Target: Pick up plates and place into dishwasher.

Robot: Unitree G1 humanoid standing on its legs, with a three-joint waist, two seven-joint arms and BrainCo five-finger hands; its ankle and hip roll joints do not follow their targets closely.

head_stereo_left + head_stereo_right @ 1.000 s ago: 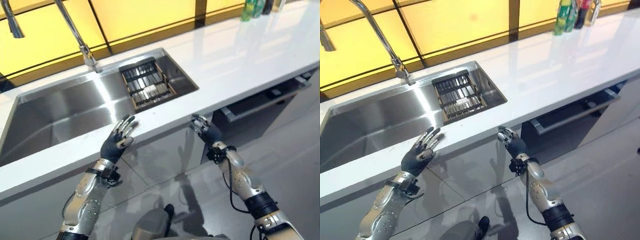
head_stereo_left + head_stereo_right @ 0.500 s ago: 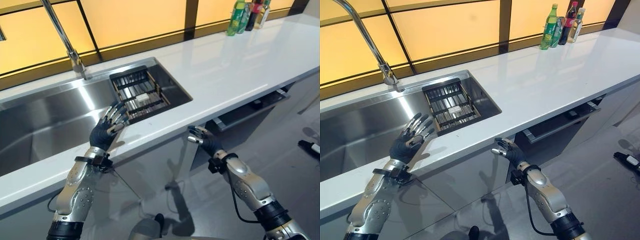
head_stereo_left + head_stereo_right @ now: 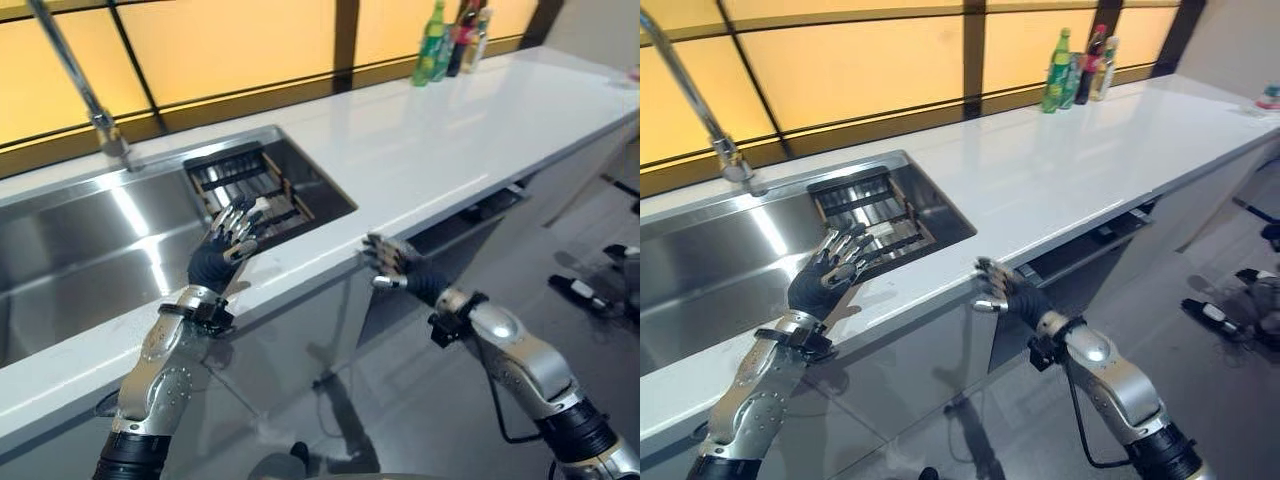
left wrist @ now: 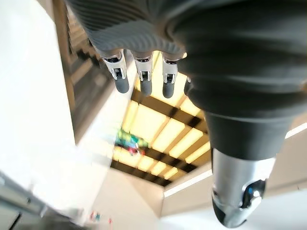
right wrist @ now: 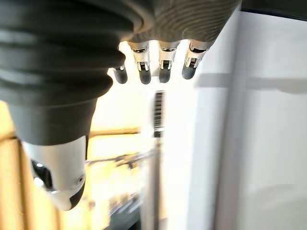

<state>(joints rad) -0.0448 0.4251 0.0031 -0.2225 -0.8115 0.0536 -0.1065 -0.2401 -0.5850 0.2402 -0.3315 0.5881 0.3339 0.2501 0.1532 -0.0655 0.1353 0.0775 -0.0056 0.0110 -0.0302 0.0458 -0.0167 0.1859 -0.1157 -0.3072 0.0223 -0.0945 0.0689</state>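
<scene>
bottles (image 3: pixel 1075 68) far off, labels seemingly unreadable

The camera has turned toward the right, so the whole scene has shifted left in both eye views. The left hand (image 3: pixel 222 255), fingers spread and holding nothing, has moved forward from the front edge of the white countertop (image 3: pixel 420 140) and is now over the edge of the steel sink (image 3: pixel 90 250), beside the dark slatted rack (image 3: pixel 250 190). The right hand (image 3: pixel 395 265), also empty with loose fingers, has risen to the counter's front edge, now turned more sideways.

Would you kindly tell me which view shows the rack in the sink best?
The right eye view: the rack sits whole at the sink's right end, beyond the left hand. In the left eye view that hand overlaps its near edge. The left wrist view catches dark slats beside the fingers.
</scene>
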